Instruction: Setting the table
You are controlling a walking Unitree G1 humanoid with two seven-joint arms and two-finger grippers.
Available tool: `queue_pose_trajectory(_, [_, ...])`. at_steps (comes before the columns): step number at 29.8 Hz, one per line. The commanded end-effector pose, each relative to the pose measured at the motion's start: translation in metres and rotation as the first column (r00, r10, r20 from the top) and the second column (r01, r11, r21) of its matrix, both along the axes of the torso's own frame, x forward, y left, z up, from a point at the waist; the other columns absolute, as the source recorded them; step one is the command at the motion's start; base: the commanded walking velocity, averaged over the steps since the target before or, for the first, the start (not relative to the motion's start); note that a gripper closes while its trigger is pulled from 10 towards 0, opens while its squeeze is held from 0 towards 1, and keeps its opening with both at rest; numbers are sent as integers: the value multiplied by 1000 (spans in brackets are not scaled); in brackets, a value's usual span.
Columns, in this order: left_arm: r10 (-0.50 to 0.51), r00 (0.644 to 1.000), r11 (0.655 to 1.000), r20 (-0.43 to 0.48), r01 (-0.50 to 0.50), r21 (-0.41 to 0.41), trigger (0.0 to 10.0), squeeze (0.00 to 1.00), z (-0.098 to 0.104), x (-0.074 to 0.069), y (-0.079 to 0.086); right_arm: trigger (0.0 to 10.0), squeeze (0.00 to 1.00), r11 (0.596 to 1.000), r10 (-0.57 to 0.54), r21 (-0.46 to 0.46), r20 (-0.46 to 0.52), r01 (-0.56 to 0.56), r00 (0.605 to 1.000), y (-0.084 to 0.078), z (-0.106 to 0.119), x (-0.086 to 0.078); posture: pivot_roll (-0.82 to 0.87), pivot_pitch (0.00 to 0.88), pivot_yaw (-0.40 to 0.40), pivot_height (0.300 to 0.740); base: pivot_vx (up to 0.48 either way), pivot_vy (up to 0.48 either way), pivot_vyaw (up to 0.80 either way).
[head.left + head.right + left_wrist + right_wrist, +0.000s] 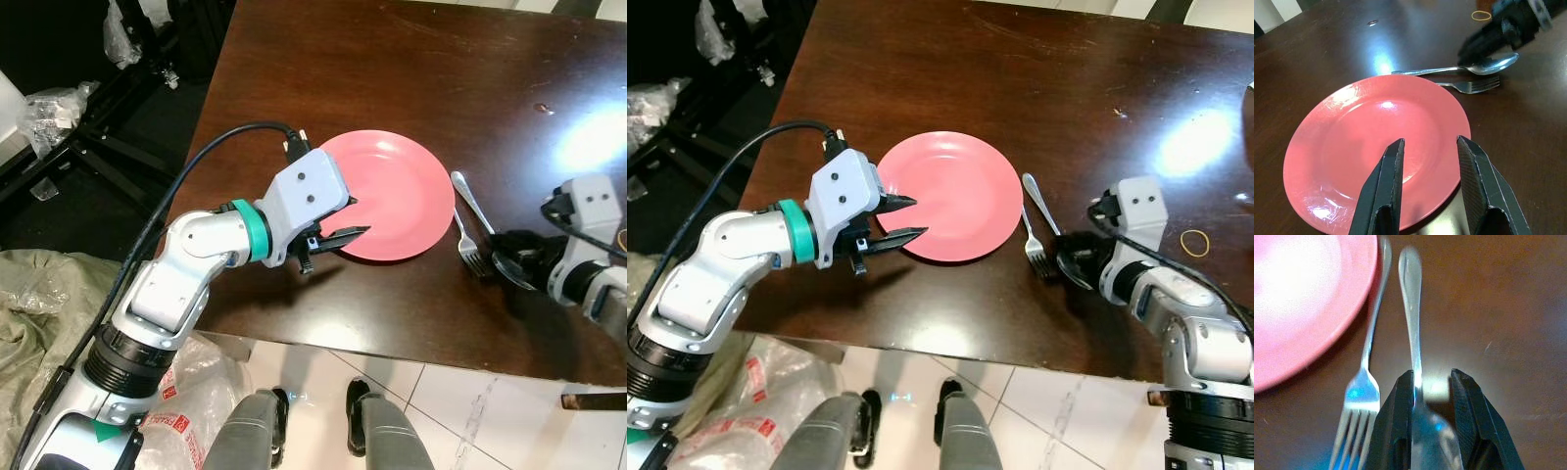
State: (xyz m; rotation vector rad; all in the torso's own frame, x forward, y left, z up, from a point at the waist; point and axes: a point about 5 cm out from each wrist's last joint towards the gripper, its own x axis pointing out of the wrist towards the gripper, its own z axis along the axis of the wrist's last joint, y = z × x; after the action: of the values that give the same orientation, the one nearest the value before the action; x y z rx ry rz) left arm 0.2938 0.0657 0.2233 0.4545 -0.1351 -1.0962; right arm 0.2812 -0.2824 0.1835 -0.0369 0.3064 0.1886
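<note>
A pink plate (392, 186) lies near the front edge of the dark wooden table (392, 59). My left gripper (361, 217) is open at the plate's left rim, its two black fingers (1386, 181) reaching over the plate (1352, 132). To the right of the plate lie a fork (1034, 250) and a spoon (1040, 204), side by side with handles pointing away from me. My right gripper (1432, 377) is open low over the table, straddling the spoon (1410, 308) where the handle meets the bowl. The fork (1369, 357) lies just beside it, towards the plate (1303, 298).
A yellow rubber band (1195, 242) lies on the table right of my right arm. The table's front edge runs just before me, with white tiled floor (441, 392) below. Plastic bags (39, 284) and black stand legs (98, 147) crowd the floor on the left.
</note>
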Motion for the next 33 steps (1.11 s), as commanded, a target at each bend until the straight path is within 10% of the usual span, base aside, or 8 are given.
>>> queue_pose_trajectory(1, [-14,1000,1000,-22,14,7,10000,0,-6,-2,-2,10000,0,1000,-8,4,40,8,999,-3,12,-2,45,194,96,740,0,0,0])
queue_pose_trajectory(10, [-21,1000,1000,-19,21,1,10000,0,-6,-1,-5,10000,0,997,55,28,280,-65,959,13,67,-4,37,177,96,740,0,0,0])
queue_pose_trajectory(13, [-16,1000,1000,-11,15,-5,10000,0,-6,-1,-6,10000,0,999,-29,31,430,17,902,7,91,-7,39,162,89,740,0,0,0])
queue_pose_trajectory(14, [26,1000,999,9,-25,-25,10000,0,-6,3,-6,10000,0,987,-144,33,593,155,792,-2,116,-16,37,146,88,740,0,0,0])
queue_pose_trajectory(19, [239,971,960,2,-236,-150,10000,0,1,22,4,10000,0,966,-214,30,656,258,724,13,114,-32,21,105,89,740,0,0,0])
queue_pose_trajectory(24, [370,929,907,-30,-368,-207,10000,0,-2,30,16,10000,0,956,-292,153,588,250,754,33,83,-39,-5,61,81,740,0,0,0])
queue_pose_trajectory(26, [443,894,866,-66,-446,-226,10000,0,-13,30,25,10000,0,953,-295,205,482,222,825,57,45,-41,-24,36,73,740,0,0,0])
queue_pose_trajectory(33, [615,785,760,-69,-614,-211,10000,0,-41,26,54,10000,0,969,-90,245,307,12,947,106,-16,-48,-47,10,60,740,0,0,0])
